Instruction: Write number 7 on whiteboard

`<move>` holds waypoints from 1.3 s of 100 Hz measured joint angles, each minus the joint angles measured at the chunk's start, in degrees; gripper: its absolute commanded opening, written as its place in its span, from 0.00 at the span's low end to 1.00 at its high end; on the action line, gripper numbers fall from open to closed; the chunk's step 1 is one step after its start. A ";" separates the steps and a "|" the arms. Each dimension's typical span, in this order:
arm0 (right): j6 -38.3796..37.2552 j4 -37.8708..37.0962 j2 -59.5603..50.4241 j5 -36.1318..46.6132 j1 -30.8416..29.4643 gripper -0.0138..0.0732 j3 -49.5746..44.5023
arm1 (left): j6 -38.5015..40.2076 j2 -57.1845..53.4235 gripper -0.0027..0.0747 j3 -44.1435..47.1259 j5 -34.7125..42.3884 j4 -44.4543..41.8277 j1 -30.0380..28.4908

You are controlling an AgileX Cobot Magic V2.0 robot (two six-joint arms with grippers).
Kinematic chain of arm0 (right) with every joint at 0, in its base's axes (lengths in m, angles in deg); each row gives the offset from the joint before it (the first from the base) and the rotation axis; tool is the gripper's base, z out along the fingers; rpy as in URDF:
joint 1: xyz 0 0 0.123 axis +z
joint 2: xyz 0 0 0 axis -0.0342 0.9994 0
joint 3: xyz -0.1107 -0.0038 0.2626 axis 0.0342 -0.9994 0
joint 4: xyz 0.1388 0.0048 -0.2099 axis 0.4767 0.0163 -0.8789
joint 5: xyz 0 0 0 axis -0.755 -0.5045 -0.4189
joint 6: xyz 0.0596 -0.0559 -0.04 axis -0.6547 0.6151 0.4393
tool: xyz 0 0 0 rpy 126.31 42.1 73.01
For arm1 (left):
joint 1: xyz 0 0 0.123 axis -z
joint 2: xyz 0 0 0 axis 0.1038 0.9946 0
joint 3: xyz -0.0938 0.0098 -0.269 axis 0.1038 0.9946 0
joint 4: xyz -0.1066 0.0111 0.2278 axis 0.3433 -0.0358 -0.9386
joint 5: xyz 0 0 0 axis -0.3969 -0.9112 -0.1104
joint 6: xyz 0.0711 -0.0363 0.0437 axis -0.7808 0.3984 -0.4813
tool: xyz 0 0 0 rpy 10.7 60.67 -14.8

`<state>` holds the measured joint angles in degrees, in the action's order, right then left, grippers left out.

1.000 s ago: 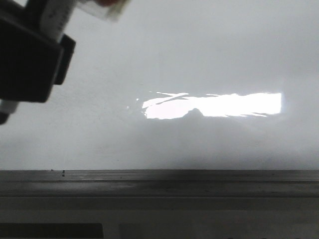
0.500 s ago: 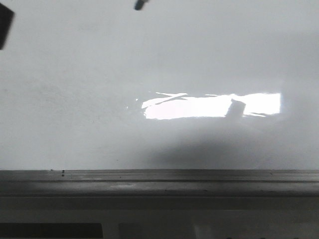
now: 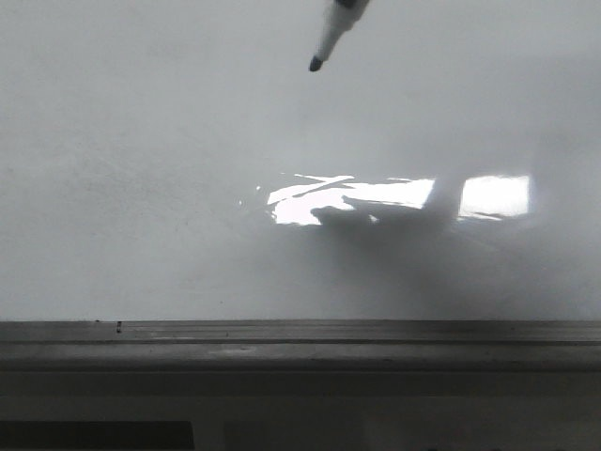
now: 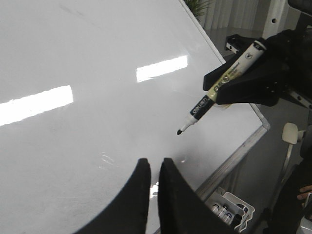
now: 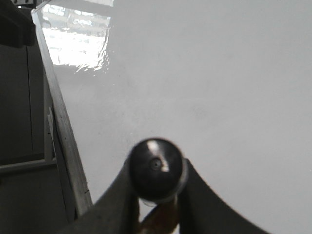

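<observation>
The whiteboard (image 3: 188, 188) is a glossy pale grey sheet with a bright glare patch, and I see no number 7 on it in any view. A black-and-white marker (image 3: 334, 26) hangs in from the top of the front view, its black tip (image 3: 315, 64) above the board. In the left wrist view my right gripper (image 4: 253, 80) is shut on this marker (image 4: 219, 85), tip (image 4: 179, 131) pointing down at the board. The right wrist view shows the marker's round black end (image 5: 155, 168) between my right gripper's (image 5: 157, 195) fingers. My left gripper (image 4: 153, 166) is shut and empty, low over the board near its edge.
The board's grey metal frame runs along the front (image 3: 300, 343) and shows in both wrist views (image 4: 234, 156) (image 5: 63, 141). A small tray of spare markers (image 4: 229, 212) sits beyond the board's edge. The gripper's shadow crosses the glare patch (image 3: 394, 202).
The black gripper at the upper left has left the front view. The marker tip has come in from the top edge and moved down and right. A shadow now crosses the glare.
</observation>
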<state>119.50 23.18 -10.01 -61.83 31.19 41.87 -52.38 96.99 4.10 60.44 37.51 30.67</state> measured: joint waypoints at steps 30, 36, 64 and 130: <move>6.67 0.01 7.55 5.38 0.00 0.11 4.75 | 0.00 0.00 0.01 0.42 -0.62 0.07 0.00; 7.38 0.01 8.09 6.19 0.00 0.11 4.88 | 0.00 0.00 0.01 0.42 -0.86 0.07 0.00; 7.98 0.01 11.48 7.94 0.00 0.11 4.97 | 0.00 0.00 0.01 1.58 -1.13 0.07 0.00; 7.76 1.04 12.53 13.45 0.86 0.08 4.33 | 0.00 0.00 0.01 2.08 -1.32 0.12 0.00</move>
<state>127.26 24.22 2.52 -48.38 32.05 46.20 -52.38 96.99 6.17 59.12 37.64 30.67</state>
